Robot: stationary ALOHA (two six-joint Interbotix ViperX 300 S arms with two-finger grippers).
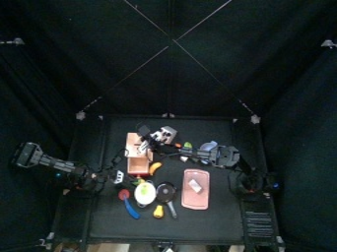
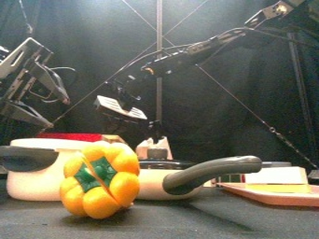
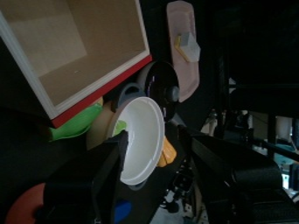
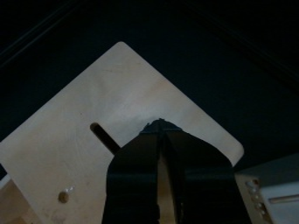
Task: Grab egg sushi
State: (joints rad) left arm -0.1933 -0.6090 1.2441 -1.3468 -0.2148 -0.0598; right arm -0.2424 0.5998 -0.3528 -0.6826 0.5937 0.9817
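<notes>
The egg sushi (image 2: 282, 175), white rice over a yellow base, lies on a pink tray (image 2: 256, 193) at the table's right front. It also shows in the top view (image 1: 195, 184) and in the left wrist view (image 3: 184, 41). My right gripper (image 1: 146, 142) reaches across the middle and hangs shut over a wooden box (image 4: 111, 105), far from the sushi; it also shows in the front view (image 2: 134, 114) and the right wrist view (image 4: 160, 131). My left gripper (image 3: 163, 175) is open and empty at the left, near a white pan (image 3: 140, 140).
A yellow pepper (image 2: 100, 179) stands at the front edge before the white pan (image 2: 50, 170) with its grey handle (image 2: 210, 173). The red-edged wooden box (image 1: 136, 148) stands behind them. A green toy food and a red-headed utensil with a blue handle lie beside the pan.
</notes>
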